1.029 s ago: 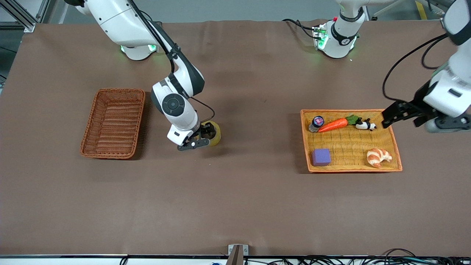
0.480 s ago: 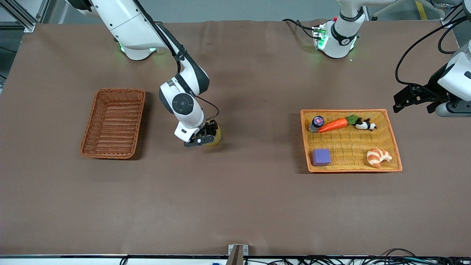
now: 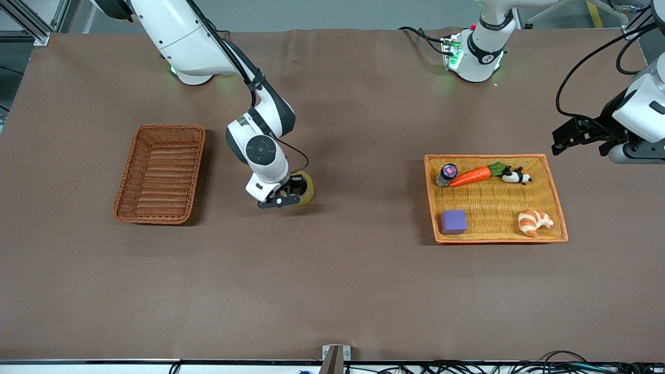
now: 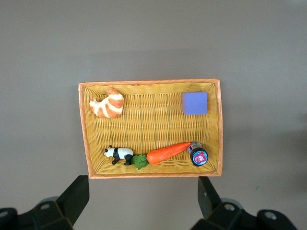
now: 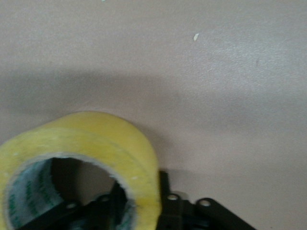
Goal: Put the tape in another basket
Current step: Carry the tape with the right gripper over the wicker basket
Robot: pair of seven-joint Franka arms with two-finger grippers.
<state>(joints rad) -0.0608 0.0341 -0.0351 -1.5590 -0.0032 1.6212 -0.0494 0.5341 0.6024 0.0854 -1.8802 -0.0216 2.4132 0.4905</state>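
The yellowish tape roll (image 3: 305, 188) is in my right gripper (image 3: 291, 192), low over the brown table between the two baskets. In the right wrist view the tape (image 5: 96, 143) fills the corner, with one finger inside the ring and one outside, shut on its wall. The reddish-brown narrow basket (image 3: 160, 173) stands empty toward the right arm's end of the table. My left gripper (image 3: 563, 141) is open and empty, up in the air beside the orange-yellow tray basket (image 3: 556, 197); its fingers (image 4: 74, 197) show spread wide in the left wrist view.
The orange-yellow tray basket (image 4: 86, 143) holds a carrot (image 3: 470, 176), a panda figure (image 3: 516, 176), a small jar (image 3: 447, 173), a purple cube (image 3: 453, 222) and a croissant (image 3: 534, 221). Cables run along the table's front edge.
My right gripper has come down and closed on the tape. My left gripper has drawn back from over the tray basket toward the table's end.
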